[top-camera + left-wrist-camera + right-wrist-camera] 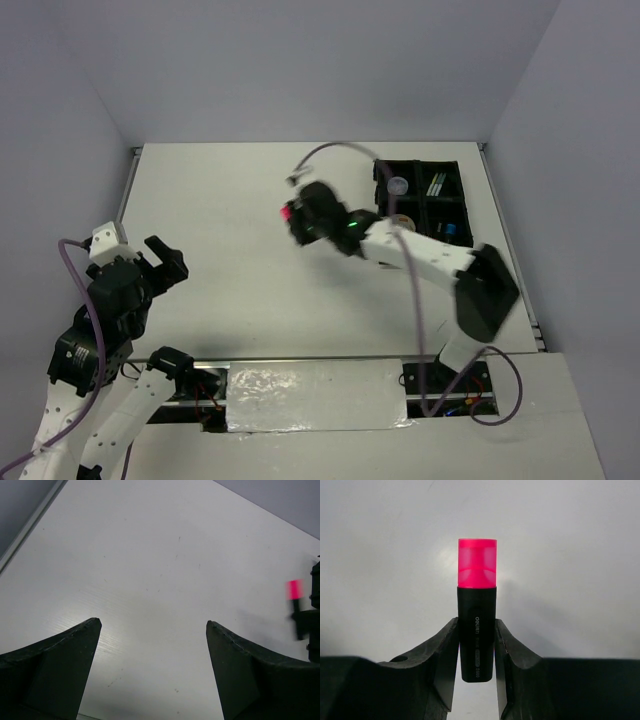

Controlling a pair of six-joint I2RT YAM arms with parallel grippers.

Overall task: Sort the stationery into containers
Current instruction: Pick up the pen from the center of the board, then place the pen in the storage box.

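My right gripper is shut on a short black marker with a pink end and holds it above the middle of the table, left of the tray. In the right wrist view the marker stands upright between the fingers, pink end up. It also shows in the left wrist view. The black four-compartment tray sits at the back right. It holds a small clear pot, thin pale sticks and a blue-ended marker. My left gripper is open and empty at the left.
The right arm reaches across in front of the tray and hides part of its near compartments. A cable loops above the right wrist. Walls close the table on the left, back and right.
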